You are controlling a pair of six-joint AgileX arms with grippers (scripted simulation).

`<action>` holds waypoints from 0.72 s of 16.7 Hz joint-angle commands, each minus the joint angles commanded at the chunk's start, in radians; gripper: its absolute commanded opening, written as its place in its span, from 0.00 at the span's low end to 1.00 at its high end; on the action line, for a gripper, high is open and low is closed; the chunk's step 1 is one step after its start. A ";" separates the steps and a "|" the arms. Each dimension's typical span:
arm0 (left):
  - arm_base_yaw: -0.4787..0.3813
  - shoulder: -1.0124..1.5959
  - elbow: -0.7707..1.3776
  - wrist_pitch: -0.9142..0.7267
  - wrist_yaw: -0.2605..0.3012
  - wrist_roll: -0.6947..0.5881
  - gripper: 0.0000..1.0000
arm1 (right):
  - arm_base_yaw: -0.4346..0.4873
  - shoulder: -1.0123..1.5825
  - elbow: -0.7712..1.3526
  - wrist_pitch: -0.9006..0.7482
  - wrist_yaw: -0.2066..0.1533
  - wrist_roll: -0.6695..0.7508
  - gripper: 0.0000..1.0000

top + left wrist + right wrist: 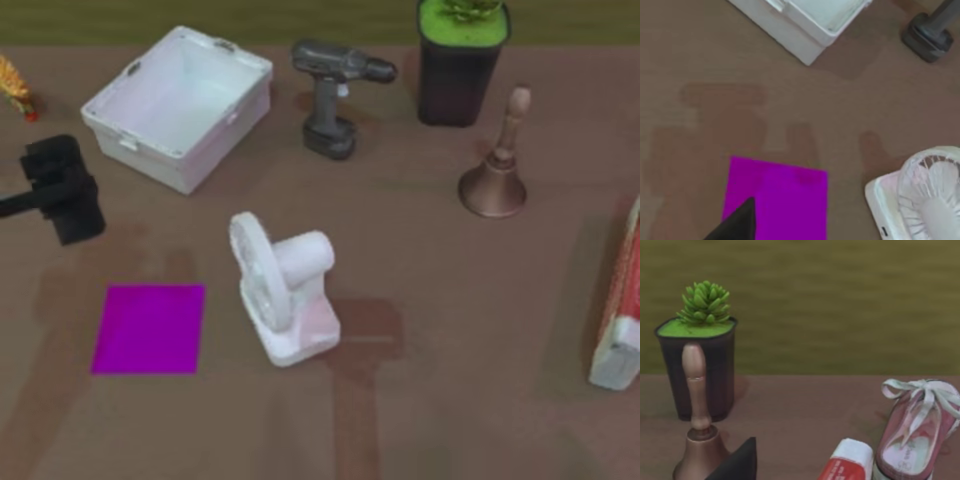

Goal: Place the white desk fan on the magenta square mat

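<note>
Standing on its blocky base at the table's [450,330] near middle, the white desk fan [283,290] sits just right of the magenta square mat [149,328], apart from it, with my left tool [62,190] far-left of both, grip state untellable.

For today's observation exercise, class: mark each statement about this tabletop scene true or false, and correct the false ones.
1. The small white desk fan stands on the flat magenta square mat. False: it stands on the bare table to the mat's right, apart from it.
2. The left arm's black gripper grips the fan. False: it sits at the table's left, away from the fan.
3. A grey power drill stands right of the white rectangular bin. True.
4. A bronze hand bell with a wooden handle stands near the dark plant pot. True.
5. The bin holds the drill. False: the bin looks empty.
</note>
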 joint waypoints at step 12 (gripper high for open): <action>-0.291 1.048 0.958 -0.718 0.000 -0.502 1.00 | 0.000 0.000 0.000 0.000 0.000 0.000 1.00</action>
